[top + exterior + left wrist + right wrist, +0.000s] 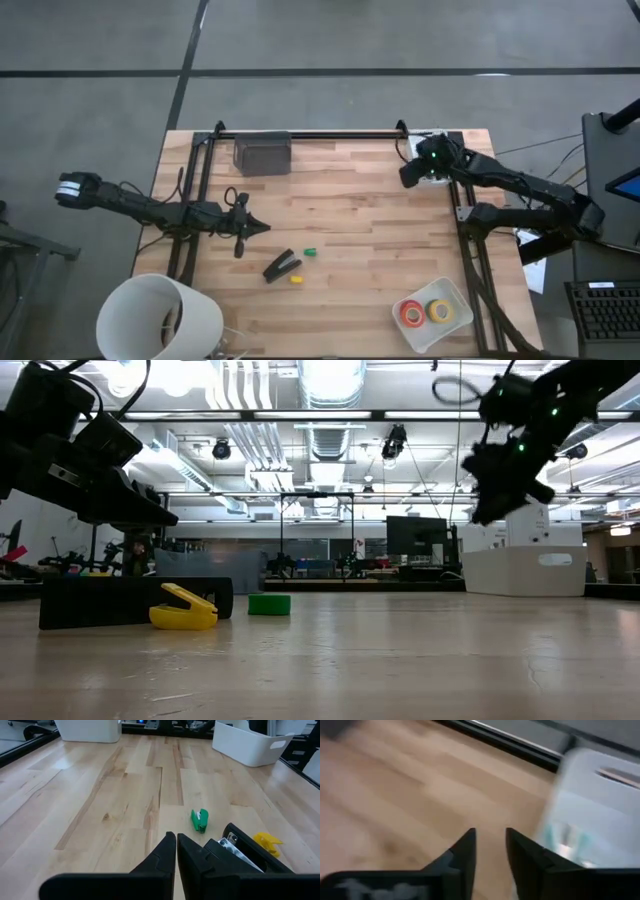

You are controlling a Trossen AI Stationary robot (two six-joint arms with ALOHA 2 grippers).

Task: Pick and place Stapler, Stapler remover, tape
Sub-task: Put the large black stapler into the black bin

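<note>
One stapler [282, 266], two staple removers [310, 252], two tape rolls [425, 312]

Open wood around stapler [282, 266]

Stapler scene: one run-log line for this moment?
left gripper: shut, empty, beside stapler | right gripper: fingers apart, empty, far-right corner | tape: in tray

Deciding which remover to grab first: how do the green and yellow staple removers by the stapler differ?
The green staple remover lies beyond the stapler's tip, while the yellow staple remover sits right beside the stapler. From table height, the yellow one's jaws gape open; the green one looks like a compact block. Both are small, clawed, and untouched.
</note>
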